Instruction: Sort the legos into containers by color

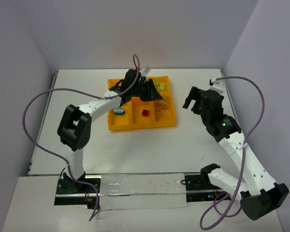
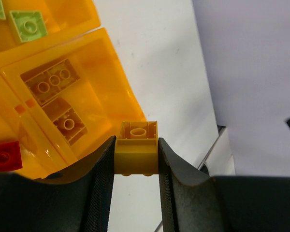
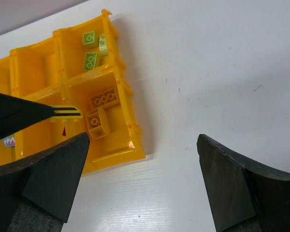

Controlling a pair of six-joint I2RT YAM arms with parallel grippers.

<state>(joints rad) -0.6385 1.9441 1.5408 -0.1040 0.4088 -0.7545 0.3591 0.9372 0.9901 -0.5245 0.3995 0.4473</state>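
While hanging over the orange-yellow tray (image 1: pixel 117 126), pinches a yellow-orange brick (image 2: pixel 138 131) between the two dark fingers of the left gripper (image 2: pixel 137 147), one pad pressed flat on each side of it. Carries that brick clear of the well floors, above the tray's right half (cannot tell exactly which well sits below).

Finds the tray near the far edge of the tabletop (image 1: pixel 135 159), roughly midway between the left and right edges, with six square wells in two rows of three.

- Far right well: three lime green bricks (image 3: pixel 90 38), lying close together.
- Near right well: two more yellow-orange bricks (image 3: pixel 105 98), just beside each other.
- Near middle well: a single red brick (image 1: pixel 145 112).
- Near left well: a teal-blue cluster (image 1: pixel 118 111).

Cannot make out much of the far left and far middle wells, largely hidden behind the left arm in the top view.

Has the right gripper (image 3: pixel 142 176) spread wide with nothing between its fingers (image 3: pixel 232 183). Hovers it above bare tabletop between the tray's right wall and the right edge, touching neither tray nor brick.
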